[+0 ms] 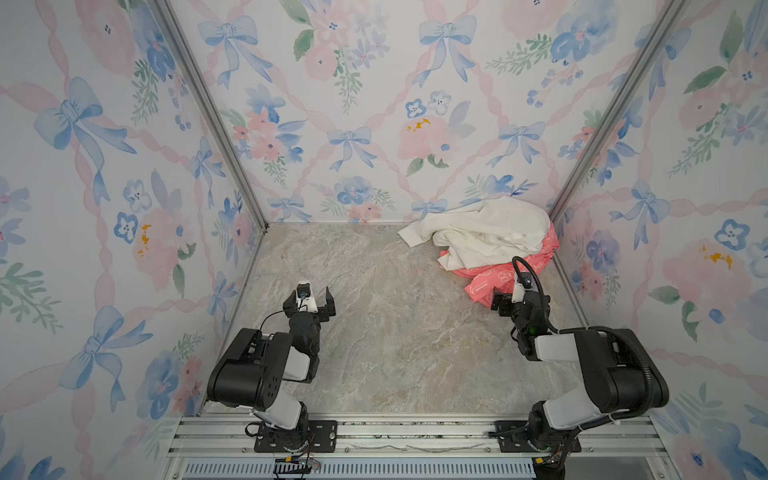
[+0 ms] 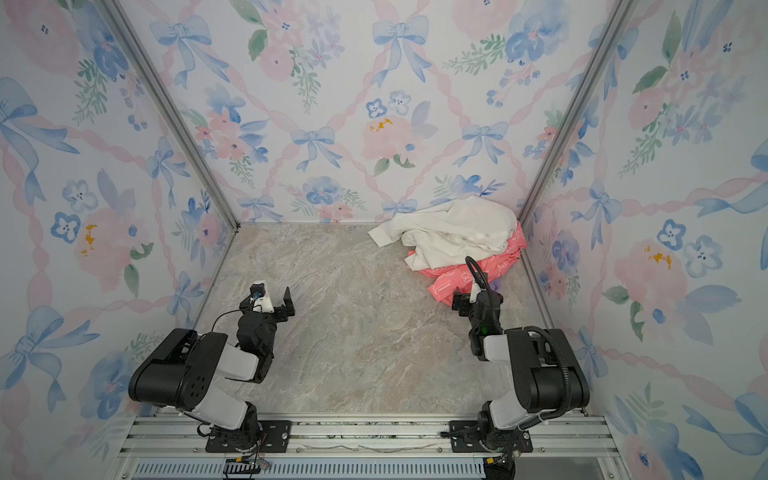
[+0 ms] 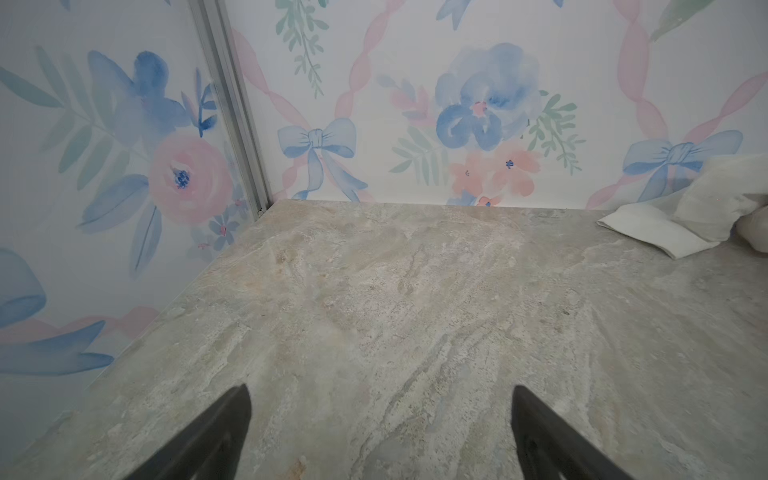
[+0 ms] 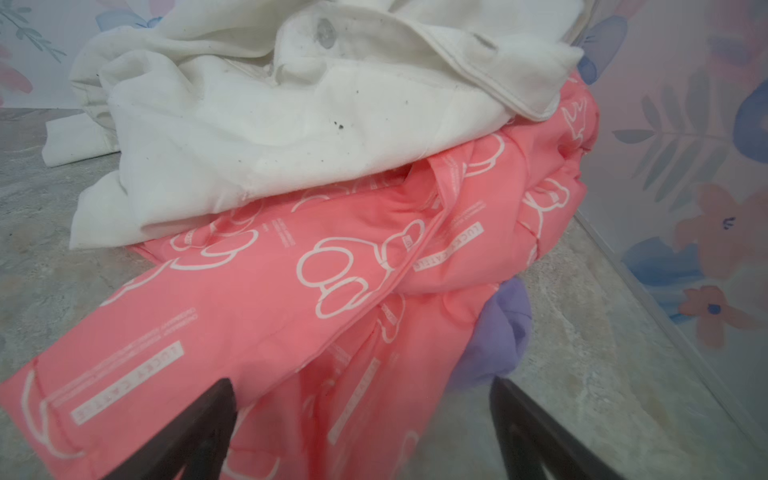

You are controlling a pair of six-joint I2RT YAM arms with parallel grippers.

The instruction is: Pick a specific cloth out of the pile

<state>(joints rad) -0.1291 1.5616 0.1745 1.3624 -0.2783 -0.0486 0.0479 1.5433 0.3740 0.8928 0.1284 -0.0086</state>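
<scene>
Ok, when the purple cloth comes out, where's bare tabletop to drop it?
Bare: the tabletop from the left arm up to the back wall, and the whole middle between both arms. Crowded: the far right corner, where the pile lies, with the right arm at its near edge.

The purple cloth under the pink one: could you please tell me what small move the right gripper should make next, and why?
Probably shift the right gripper sideways toward the purple cloth and lower it. It is open and aimed at the pink cloth, while only a purple corner shows, off to one side.
</scene>
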